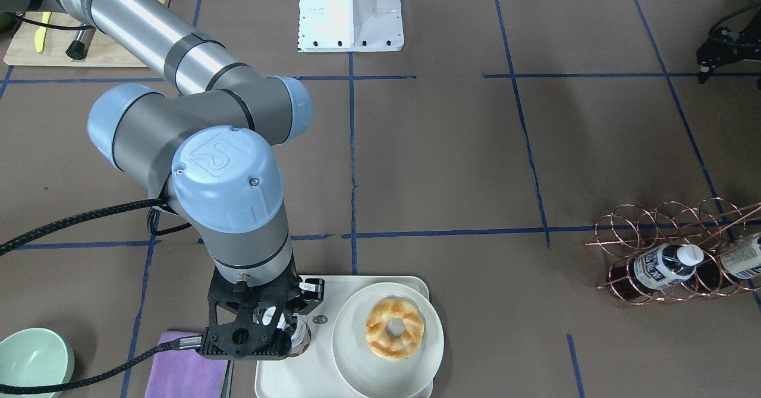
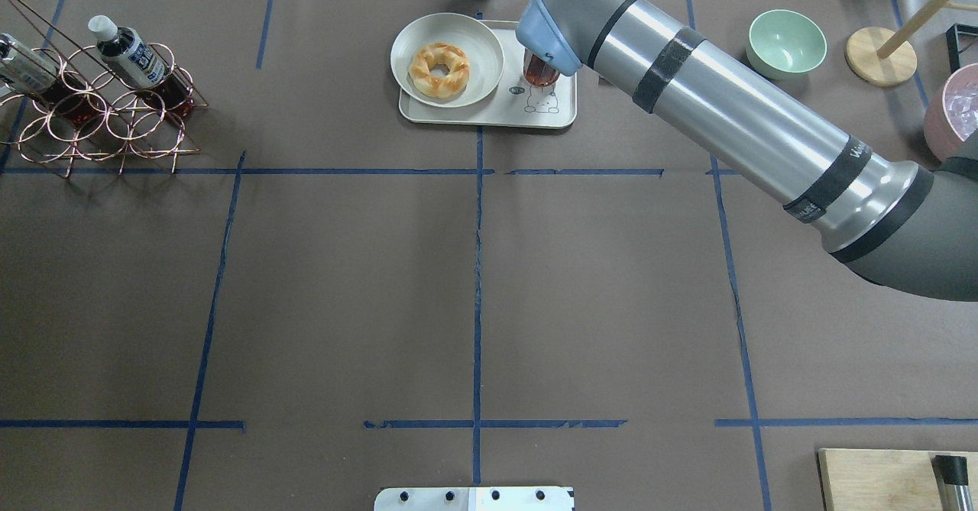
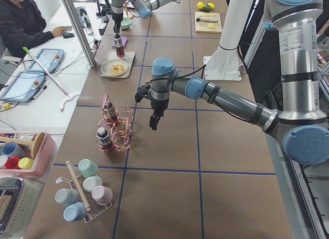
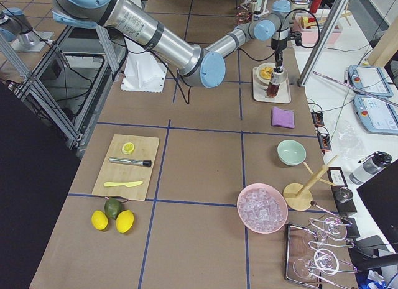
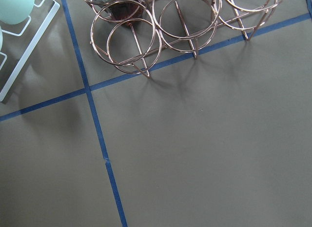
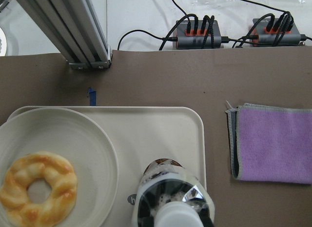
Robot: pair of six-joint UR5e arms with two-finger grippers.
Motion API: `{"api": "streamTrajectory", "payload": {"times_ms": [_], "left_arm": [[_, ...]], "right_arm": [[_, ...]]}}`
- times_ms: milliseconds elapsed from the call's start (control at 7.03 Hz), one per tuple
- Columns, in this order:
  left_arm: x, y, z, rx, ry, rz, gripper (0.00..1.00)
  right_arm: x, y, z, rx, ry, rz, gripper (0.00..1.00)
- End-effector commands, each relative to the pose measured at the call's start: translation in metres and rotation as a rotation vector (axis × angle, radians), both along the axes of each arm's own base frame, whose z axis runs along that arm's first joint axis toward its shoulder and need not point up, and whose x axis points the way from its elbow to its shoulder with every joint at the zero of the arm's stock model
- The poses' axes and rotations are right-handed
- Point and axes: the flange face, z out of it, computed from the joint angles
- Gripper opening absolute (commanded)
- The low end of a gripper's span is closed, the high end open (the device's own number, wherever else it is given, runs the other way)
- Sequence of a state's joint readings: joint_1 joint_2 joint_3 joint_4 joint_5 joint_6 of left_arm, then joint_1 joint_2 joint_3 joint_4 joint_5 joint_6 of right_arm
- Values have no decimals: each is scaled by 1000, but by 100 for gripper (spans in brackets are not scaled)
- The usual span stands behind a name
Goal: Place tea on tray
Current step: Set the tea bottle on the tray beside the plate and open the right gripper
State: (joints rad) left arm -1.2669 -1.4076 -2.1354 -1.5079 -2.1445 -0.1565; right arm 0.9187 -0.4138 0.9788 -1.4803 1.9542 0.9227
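The tea [image 1: 299, 337] stands upright on the right end of the cream tray [image 1: 297, 377], beside the bear drawing [image 2: 541, 101]. My right gripper [image 1: 274, 322] comes straight down over it and is shut on its cap end. The right wrist view looks down on the bottle [image 6: 168, 197] and the tray [image 6: 161, 134]. The overhead view shows the dark bottle [image 2: 539, 73] below the wrist. My left gripper [image 3: 153, 122] hangs above the table near the wire rack, holding nothing. It is wide open.
A white plate [image 1: 357, 365] with a doughnut [image 1: 394, 328] fills the tray's other half. A purple cloth [image 1: 178, 371] and a green bowl [image 1: 32, 362] lie beyond the tray. A copper wire rack [image 2: 99, 121] holds two more bottles [image 2: 126, 46].
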Motion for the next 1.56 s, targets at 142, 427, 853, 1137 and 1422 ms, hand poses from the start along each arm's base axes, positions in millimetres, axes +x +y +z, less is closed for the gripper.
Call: {"api": "streamTrajectory", "payload": {"times_ms": [142,427,853,1137,1422], "left_arm": [[0,0,0,-1,0,0,100],[0,0,0,0,0,0,100],[0,-1,-1,0,0,0,100],[0,0,1,-4,-1,0,100],[-23,-4,25,-62,5,-54,100]], "right_arm": [[-1,1,1,1,2,-4,61],[-1,1,1,15,6,-18,100],[12,12,-27,40,-50,-41,100],[65,65,-31,24,-94,-63,100],[147,170,22,67,-102,-80,100]]}}
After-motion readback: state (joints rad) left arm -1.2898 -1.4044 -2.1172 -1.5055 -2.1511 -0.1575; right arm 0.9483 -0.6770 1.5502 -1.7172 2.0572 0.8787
